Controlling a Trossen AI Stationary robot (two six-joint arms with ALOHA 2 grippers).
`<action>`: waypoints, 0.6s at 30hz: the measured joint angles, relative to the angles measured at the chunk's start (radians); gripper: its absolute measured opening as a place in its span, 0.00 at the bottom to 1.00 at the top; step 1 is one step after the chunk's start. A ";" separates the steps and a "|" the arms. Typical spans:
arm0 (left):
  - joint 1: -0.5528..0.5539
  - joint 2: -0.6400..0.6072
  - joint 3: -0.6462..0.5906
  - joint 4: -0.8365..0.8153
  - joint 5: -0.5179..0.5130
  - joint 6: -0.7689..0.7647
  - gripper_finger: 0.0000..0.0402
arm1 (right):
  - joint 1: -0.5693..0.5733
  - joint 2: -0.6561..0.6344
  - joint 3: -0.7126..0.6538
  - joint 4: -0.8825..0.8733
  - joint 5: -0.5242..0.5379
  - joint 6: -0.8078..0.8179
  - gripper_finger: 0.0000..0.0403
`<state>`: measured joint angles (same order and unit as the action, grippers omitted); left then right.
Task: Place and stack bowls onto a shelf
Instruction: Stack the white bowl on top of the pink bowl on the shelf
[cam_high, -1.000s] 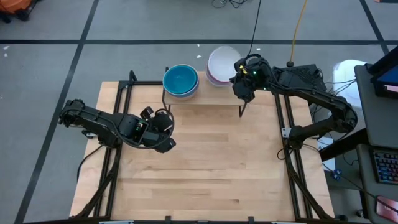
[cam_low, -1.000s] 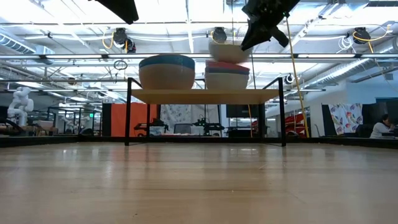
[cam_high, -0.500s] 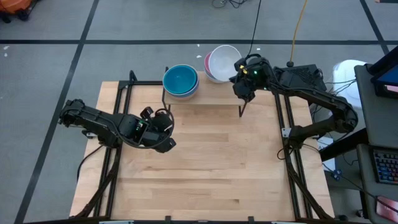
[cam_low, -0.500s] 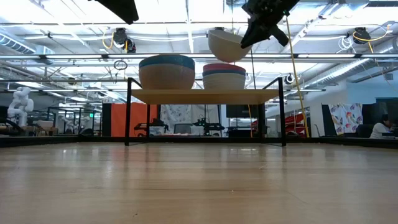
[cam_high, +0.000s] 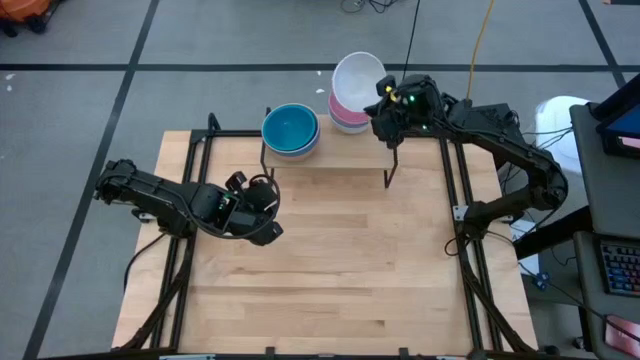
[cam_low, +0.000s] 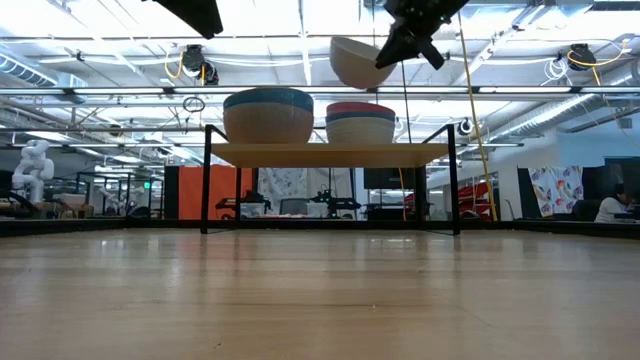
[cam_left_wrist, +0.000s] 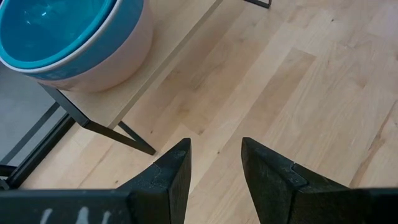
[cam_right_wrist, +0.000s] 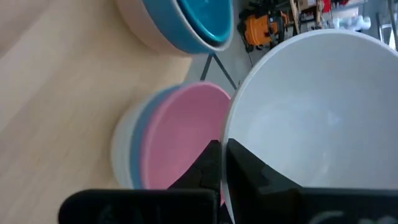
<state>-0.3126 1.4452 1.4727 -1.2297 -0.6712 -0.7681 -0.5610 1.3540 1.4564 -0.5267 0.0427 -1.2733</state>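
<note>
The right gripper (cam_high: 383, 98) had lifted the white bowl (cam_high: 358, 77) higher than one second before. Then the bowl sat almost on the pink stack (cam_high: 343, 115); now it hung clearly above that stack, apart from it, and it had shifted a little toward the far side of the shelf (cam_high: 340, 160). In the low view the bowl (cam_low: 361, 62) was tilted, with open air between it and the stack (cam_low: 361, 122) below. The fingers, which were closing a second ago, were now pressed together on the rim of the white bowl, one finger inside and one outside, as the right wrist view showed (cam_right_wrist: 217, 168).

The white bowl was plain, smooth and empty. Under the gripper, the stack showed a pink bowl (cam_right_wrist: 180, 140) on top, inside a light blue one, inside a pale one. Beside it on the shelf stood the teal stack (cam_high: 290, 130), a teal bowl nested in a pale bowl.

The left gripper (cam_high: 262, 190) had not moved. It waited over the table (cam_high: 330, 270), near the shelf's front edge, with its fingers (cam_left_wrist: 171, 174) spread and holding nothing.
</note>
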 joint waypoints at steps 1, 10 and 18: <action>0.000 0.000 0.000 0.000 0.000 0.000 0.37 | -0.009 0.008 0.011 -0.002 -0.009 0.002 0.00; 0.000 0.000 0.000 0.000 0.000 -0.014 0.37 | -0.057 0.086 0.102 -0.116 -0.094 0.005 0.00; 0.000 0.000 0.000 0.000 0.000 -0.021 0.37 | -0.082 0.122 0.108 -0.151 -0.100 -0.004 0.00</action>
<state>-0.3126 1.4452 1.4727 -1.2301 -0.6712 -0.7887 -0.6430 1.4757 1.5646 -0.6774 -0.0570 -1.2774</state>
